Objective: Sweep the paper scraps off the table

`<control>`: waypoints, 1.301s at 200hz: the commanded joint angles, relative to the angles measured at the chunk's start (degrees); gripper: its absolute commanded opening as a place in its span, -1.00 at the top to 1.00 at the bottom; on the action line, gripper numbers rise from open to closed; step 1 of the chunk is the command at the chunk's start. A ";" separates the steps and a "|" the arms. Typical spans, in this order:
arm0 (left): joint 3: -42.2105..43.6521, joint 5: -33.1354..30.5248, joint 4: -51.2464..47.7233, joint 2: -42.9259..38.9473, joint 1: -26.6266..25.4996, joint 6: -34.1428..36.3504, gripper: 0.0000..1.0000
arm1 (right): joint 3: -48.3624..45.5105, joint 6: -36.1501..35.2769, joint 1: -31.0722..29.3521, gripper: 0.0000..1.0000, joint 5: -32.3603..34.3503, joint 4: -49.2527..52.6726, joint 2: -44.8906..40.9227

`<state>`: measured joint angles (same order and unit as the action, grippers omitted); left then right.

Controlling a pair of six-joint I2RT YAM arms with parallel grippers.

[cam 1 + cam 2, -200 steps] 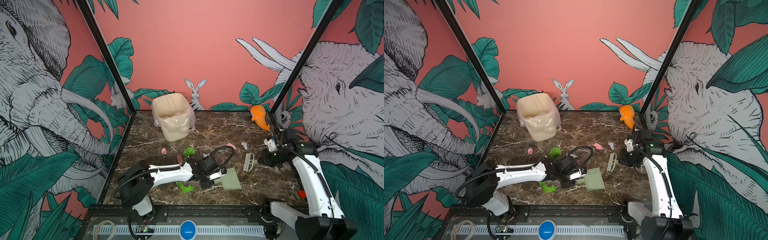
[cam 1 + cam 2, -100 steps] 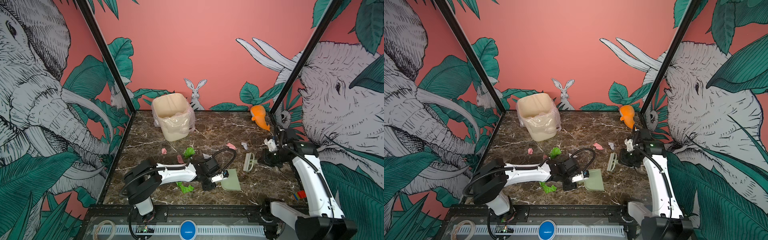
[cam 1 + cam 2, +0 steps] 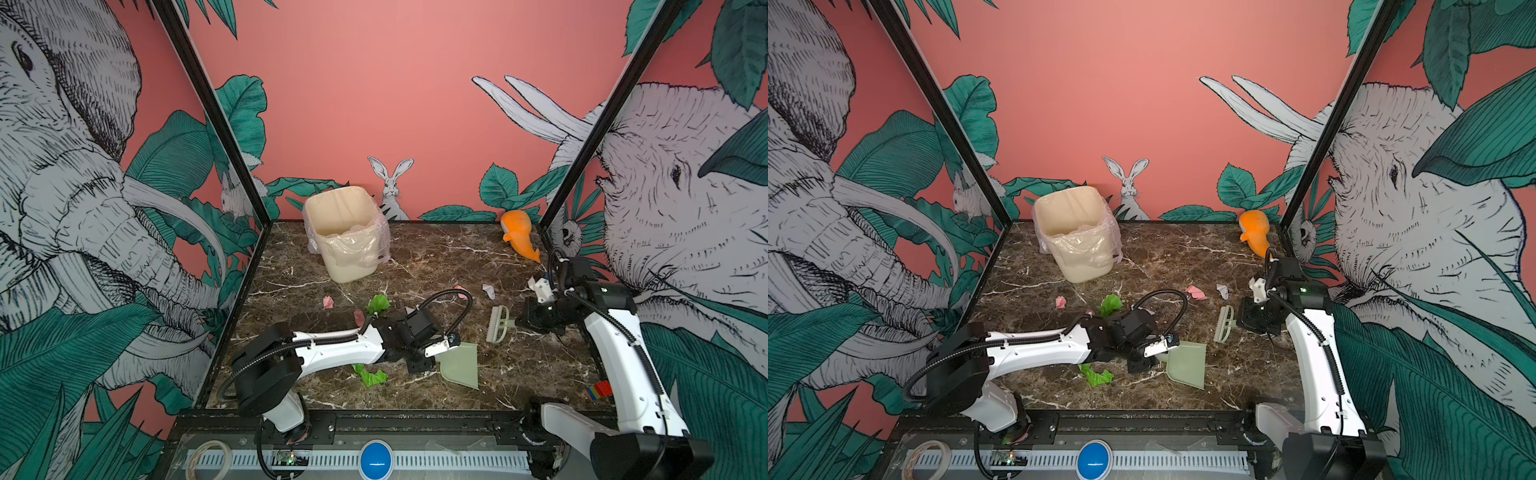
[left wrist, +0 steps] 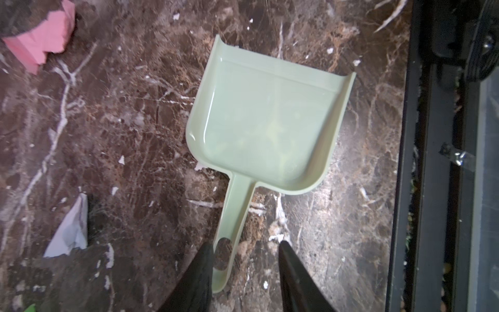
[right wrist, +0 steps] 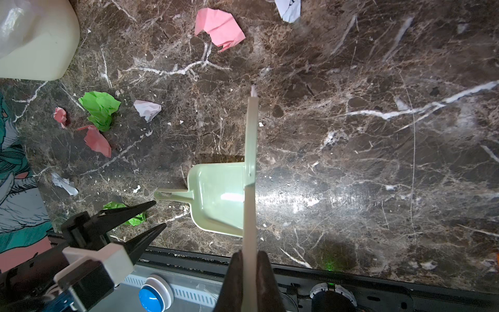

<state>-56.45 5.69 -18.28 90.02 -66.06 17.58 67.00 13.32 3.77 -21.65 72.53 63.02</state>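
paper scraps (image 3: 377,304), both top views: green, pink and white bits strewn across the middle of the table (image 3: 440,253), one green bit nearer.
left gripper (image 4: 245,244), left wrist view: jaws apart, straddling the dustpan (image 4: 270,116) handle's end, unclamped.
right gripper (image 5: 250,254), right wrist view: clenched on the brush (image 5: 251,129) handle.

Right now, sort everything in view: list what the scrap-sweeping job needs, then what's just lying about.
Job: paper scraps, pale green dustpan, hand brush, lined waste bin.
Lying about: orange whale-like toy, tape roll, small multicoloured block.
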 commanded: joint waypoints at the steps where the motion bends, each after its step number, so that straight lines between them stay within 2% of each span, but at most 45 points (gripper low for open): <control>1: -1.02 -0.53 -4.02 1.16 0.31 5.34 0.14 | 0.67 -0.09 0.18 1.00 -0.54 -0.22 0.29; 27: -1.92 3.50 -3.86 3.83 1.41 6.23 0.11 | 1.20 -0.36 0.18 1.00 -0.28 0.29 0.26; 71: -3.39 3.07 -1.61 7.63 3.20 7.79 0.07 | 1.04 -0.49 0.18 1.00 -0.58 0.25 0.33; 107: -5.37 6.72 -3.54 9.89 3.57 8.07 0.07 | 1.46 -0.49 0.23 1.00 -0.41 0.50 0.14; 150: -5.43 7.17 -5.71 4.52 3.48 6.78 0.08 | 1.29 -0.75 0.18 1.00 -0.03 0.88 -0.26; 184: -7.65 8.25 -13.66 3.70 3.15 5.90 0.15 | 1.55 -0.68 0.18 1.00 -0.15 0.78 -0.22; 218: -6.20 2.15 -9.14 -1.71 2.95 10.94 0.04 | 0.99 -0.75 0.21 1.00 -0.32 0.64 -0.60; 238: -8.22 -0.69 -11.35 2.11 3.42 16.69 0.01 | 0.67 -0.49 0.24 1.00 -0.54 0.36 -0.76; 260: -10.71 0.77 -12.85 7.17 4.94 19.93 -0.04 | 1.02 -0.35 0.21 1.00 -0.63 0.63 -0.71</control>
<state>-65.01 7.49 -28.25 92.60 -62.54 31.18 67.02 13.30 3.77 -21.69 72.62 63.16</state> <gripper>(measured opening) 0.504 0.070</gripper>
